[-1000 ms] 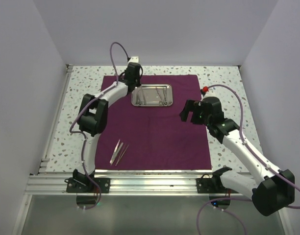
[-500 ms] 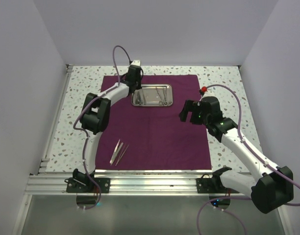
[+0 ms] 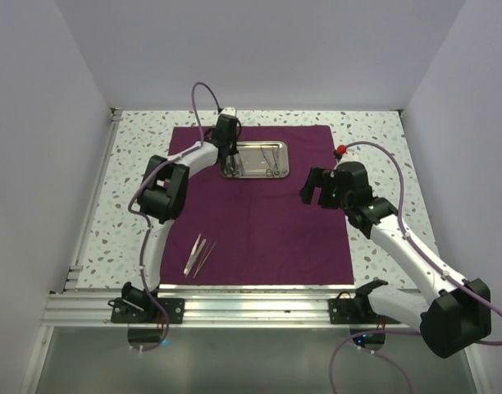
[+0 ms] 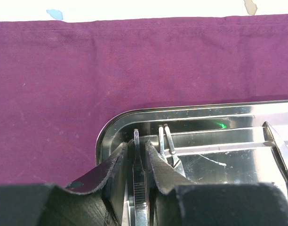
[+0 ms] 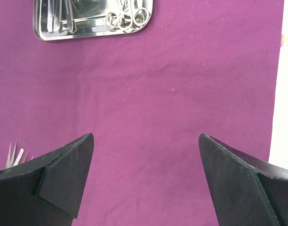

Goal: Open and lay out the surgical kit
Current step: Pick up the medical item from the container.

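Maroon cloth [image 3: 259, 222] — left gripper [image 4: 137, 146] around tweezers [image 4: 139, 197]

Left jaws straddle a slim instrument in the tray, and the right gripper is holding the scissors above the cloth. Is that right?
Not quite. The right gripper holds nothing: its jaws stand wide open above the cloth, as the right wrist view shows. The scissors lie in the tray. The left gripper does straddle a slim instrument.

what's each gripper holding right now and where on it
Left gripper is closing around a slim steel instrument in the tray, just behind its tip. Right gripper is open, holding nothing.
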Robot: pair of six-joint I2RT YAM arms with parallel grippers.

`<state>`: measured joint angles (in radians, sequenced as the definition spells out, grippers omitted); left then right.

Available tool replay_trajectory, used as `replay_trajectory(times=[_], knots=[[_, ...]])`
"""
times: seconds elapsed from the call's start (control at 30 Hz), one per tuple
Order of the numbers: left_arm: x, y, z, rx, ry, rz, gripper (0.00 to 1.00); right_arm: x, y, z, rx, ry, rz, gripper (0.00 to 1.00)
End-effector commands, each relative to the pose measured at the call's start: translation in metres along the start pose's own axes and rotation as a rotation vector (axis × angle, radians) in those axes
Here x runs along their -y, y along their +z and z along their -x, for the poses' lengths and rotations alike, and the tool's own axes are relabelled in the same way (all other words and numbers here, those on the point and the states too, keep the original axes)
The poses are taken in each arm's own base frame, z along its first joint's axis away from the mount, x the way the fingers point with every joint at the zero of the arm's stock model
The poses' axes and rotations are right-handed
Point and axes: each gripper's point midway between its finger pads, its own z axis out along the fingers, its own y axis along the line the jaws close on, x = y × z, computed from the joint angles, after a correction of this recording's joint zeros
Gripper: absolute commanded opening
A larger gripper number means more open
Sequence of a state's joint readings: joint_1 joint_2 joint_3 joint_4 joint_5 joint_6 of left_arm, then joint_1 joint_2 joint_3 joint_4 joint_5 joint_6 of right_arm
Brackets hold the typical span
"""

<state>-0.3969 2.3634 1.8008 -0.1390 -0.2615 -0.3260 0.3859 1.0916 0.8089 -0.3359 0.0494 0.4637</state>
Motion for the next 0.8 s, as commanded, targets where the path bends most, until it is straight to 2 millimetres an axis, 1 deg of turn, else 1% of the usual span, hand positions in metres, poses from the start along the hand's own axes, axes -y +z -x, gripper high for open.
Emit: replay_trajectory(times=[0.0, 0.03, 0.1, 0.13, 0.2, 0.23, 0.33, 0.4, 0.5, 0.6, 0.63, 0.67, 0.7, 0.73, 0.77], knots=[[0.001, 0.006, 0.004, 0.010, -0.023, 0.001, 0.25, -0.008, -0.003, 0.010, 0.039, 0.007, 0.029, 0.97], [0.002, 0.008, -0.001, -0.003, -0.023, 0.001, 0.23, -0.007, -0.003, 0.010, 0.040, 0.007, 0.027, 0.97], [0.003, 0.011, 0.001, -0.006, -0.027, 0.001, 0.22, -0.007, -0.004, 0.011, 0.043, 0.006, 0.025, 0.97], [0.002, 0.014, -0.007, -0.028, -0.022, 0.008, 0.17, -0.007, -0.004, 0.011, 0.043, 0.005, 0.025, 0.97], [0.002, 0.014, -0.010, -0.038, -0.023, 0.012, 0.12, -0.006, -0.003, 0.010, 0.041, 0.006, 0.023, 0.97], [0.000, 0.015, -0.012, -0.043, -0.023, 0.020, 0.06, -0.007, -0.004, 0.011, 0.041, 0.006, 0.023, 0.97], [-0.002, 0.015, -0.017, -0.050, -0.011, 0.043, 0.00, -0.006, -0.004, 0.010, 0.041, 0.004, 0.019, 0.97], [-0.003, 0.015, -0.020, -0.056, -0.005, 0.053, 0.00, -0.006, -0.005, 0.011, 0.043, 0.004, 0.020, 0.97], [-0.005, 0.015, -0.016, -0.044, -0.005, 0.060, 0.00, -0.006, -0.005, 0.011, 0.043, 0.004, 0.020, 0.97], [-0.003, 0.007, -0.001, -0.014, -0.008, 0.056, 0.00, -0.006, -0.004, 0.011, 0.042, 0.004, 0.020, 0.97], [-0.001, -0.001, 0.013, 0.011, -0.014, 0.048, 0.00, -0.006, -0.004, 0.011, 0.043, 0.004, 0.018, 0.97], [0.000, -0.005, 0.020, 0.026, -0.014, 0.043, 0.00, -0.006, -0.005, 0.011, 0.044, 0.004, 0.020, 0.97], [0.002, -0.015, 0.037, 0.057, -0.023, 0.035, 0.00, -0.005, -0.004, 0.011, 0.041, 0.004, 0.018, 0.97], [0.004, -0.021, 0.047, 0.075, -0.021, 0.027, 0.00, -0.006, -0.005, 0.012, 0.045, 0.005, 0.020, 0.97], [0.006, -0.027, 0.061, 0.101, -0.026, 0.023, 0.00, -0.006, -0.004, 0.010, 0.041, 0.004, 0.019, 0.97]])
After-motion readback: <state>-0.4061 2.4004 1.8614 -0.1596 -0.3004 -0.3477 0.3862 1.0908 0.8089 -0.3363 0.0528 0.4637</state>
